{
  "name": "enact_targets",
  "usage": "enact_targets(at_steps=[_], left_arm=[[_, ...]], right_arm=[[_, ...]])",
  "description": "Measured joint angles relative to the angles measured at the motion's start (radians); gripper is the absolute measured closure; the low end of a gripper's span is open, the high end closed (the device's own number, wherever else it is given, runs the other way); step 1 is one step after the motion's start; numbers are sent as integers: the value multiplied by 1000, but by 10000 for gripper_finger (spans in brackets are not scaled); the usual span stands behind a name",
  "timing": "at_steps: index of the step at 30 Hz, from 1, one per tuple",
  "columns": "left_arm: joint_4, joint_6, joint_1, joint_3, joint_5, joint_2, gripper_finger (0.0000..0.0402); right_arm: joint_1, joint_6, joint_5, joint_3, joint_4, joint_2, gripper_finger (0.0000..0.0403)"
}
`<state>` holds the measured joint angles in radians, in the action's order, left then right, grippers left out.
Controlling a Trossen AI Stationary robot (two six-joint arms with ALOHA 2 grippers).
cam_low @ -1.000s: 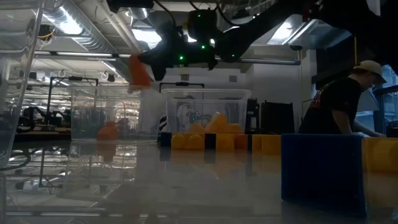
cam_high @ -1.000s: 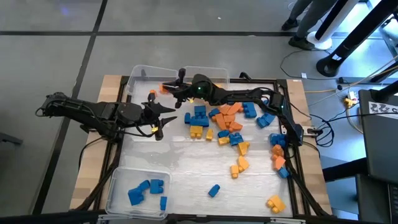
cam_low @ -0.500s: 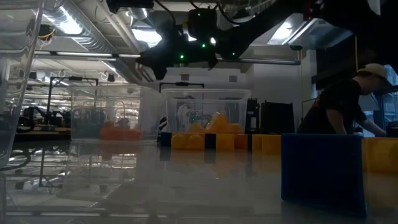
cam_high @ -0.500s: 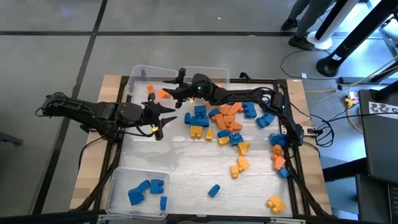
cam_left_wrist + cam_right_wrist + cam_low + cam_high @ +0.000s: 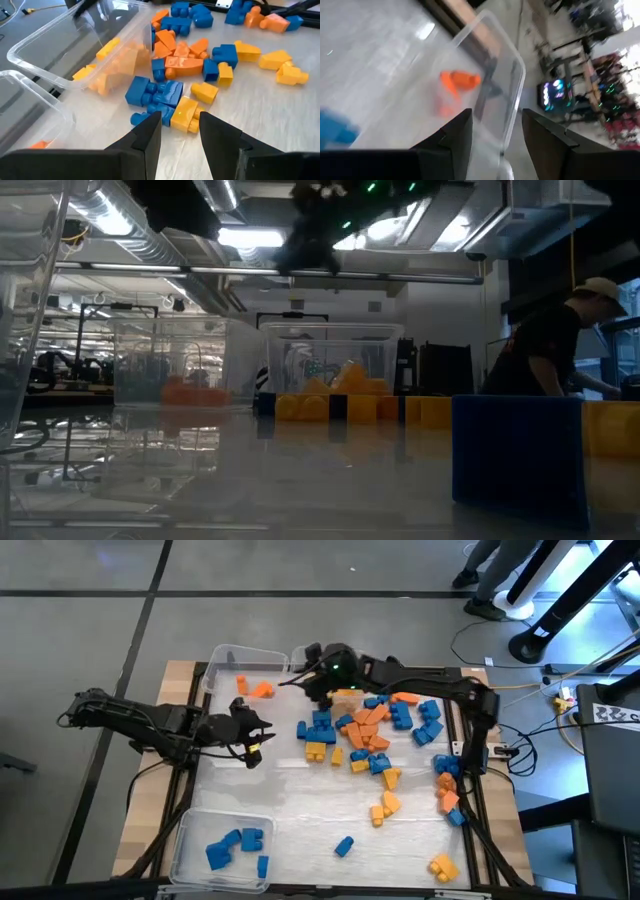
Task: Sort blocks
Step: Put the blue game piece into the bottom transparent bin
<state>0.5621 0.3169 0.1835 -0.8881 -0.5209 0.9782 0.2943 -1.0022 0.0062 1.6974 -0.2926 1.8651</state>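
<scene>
Sorting under way, far from done. Two orange blocks [image 5: 252, 688] lying in the far-left bin [image 5: 222, 662]; about four blue blocks [image 5: 234, 845] lying in the near-left bin [image 5: 190, 858]. A third bin [image 5: 60, 65], seen from the left wrist, showing yellow pieces through its wall; count not clear.

Still loose on the table [image 5: 290, 800]: the main heap [image 5: 355, 735] of blue, orange and yellow blocks at the middle, more blue and orange [image 5: 412, 712] just behind it, a mixed cluster [image 5: 446, 785] by the right edge, a few yellows [image 5: 384, 804] nearer, one lone blue [image 5: 344, 846] toward the front, one yellow [image 5: 443, 866] at the front right corner. Most of the blocks unsorted, then, as a judgement from how these lie.

Right gripper [image 5: 300, 680] up over the back of the table, between the far-left bin and the heap, fingers [image 5: 455, 140] apart at a middling gap and holding nothing; orange blocks in the bin visible past them. Left gripper [image 5: 262, 734] high over the table left of the heap, fingers [image 5: 145, 140] apart, empty, aimed at the blue-and-yellow pile [image 5: 165, 100] at the heap's near edge. Likely next: a pick from that pile.
</scene>
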Motion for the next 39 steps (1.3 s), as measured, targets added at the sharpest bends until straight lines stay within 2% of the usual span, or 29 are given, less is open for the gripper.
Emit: enact_targets(at_steps=[7, 11, 19, 26, 30, 39], left_arm=[[-6, -11, -2, 0, 0, 81, 278], [-32, -80, -2, 0, 0, 161, 278], [-252, -398, -3, 0, 0, 346, 278], [-319, -527, -8, 0, -1, 510, 278], [-329, -558, -27, 0, -6, 586, 278], [-346, -595, -103, 0, -31, 695, 278]], right_arm=[[0, 59, 21, 0, -320, -182, 230], [-8, 116, 4, 0, -476, -267, 230], [-122, 208, 2, -1, -672, -348, 230], [-247, 290, 77, -104, -750, -359, 230], [-298, 372, 157, -171, -775, -359, 230], [-389, 468, 255, -256, -780, -359, 230]])
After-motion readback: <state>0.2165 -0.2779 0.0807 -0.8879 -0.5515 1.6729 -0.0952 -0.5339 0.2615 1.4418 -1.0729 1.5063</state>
